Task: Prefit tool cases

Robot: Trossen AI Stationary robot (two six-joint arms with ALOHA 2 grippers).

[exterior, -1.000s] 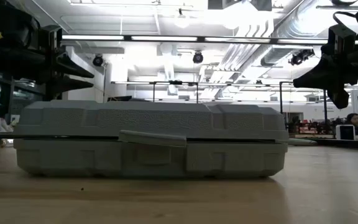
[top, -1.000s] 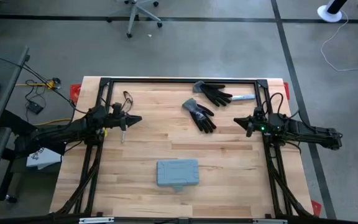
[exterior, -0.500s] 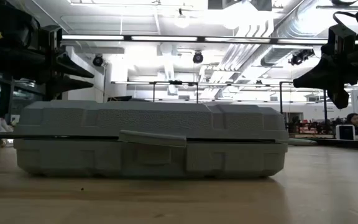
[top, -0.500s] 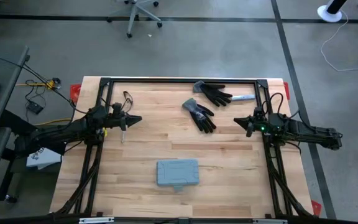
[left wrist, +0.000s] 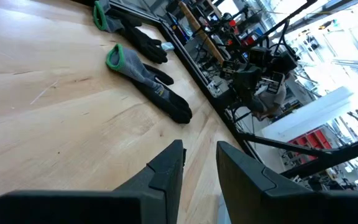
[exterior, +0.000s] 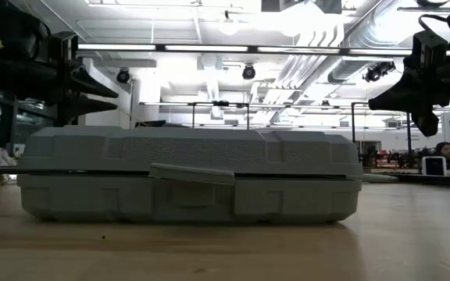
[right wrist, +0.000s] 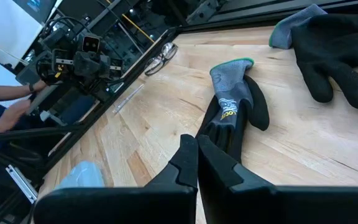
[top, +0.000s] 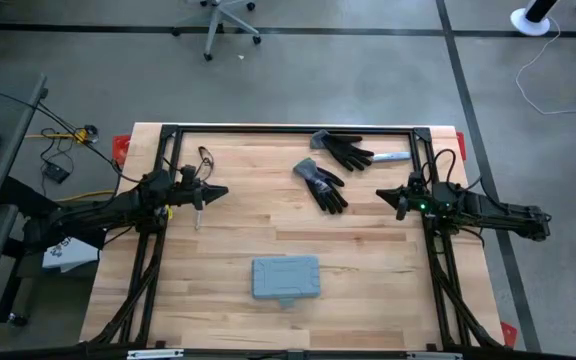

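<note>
Near the front edge of your pale wooden table [top: 218,240], the flat grey-blue textured plastic case [top: 286,278] lies closed, bare planks all around it. Your left gripper [top: 222,191] hovers slightly parted, empty; your right gripper [top: 382,195] is pressed together beside two black-and-grey gloves [top: 320,183].

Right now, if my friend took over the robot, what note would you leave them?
Left gripper: open, empty, hovering at the table's left side.
Right gripper: shut, empty, hovering at the right side near the gloves.
Tool case: closed, lying flat near the front middle of the table, latch tab toward the front edge, untouched.
Two gloves lie at the back, between the arms.
Done: nothing that shows.
Left: the whole job on the case.
</note>
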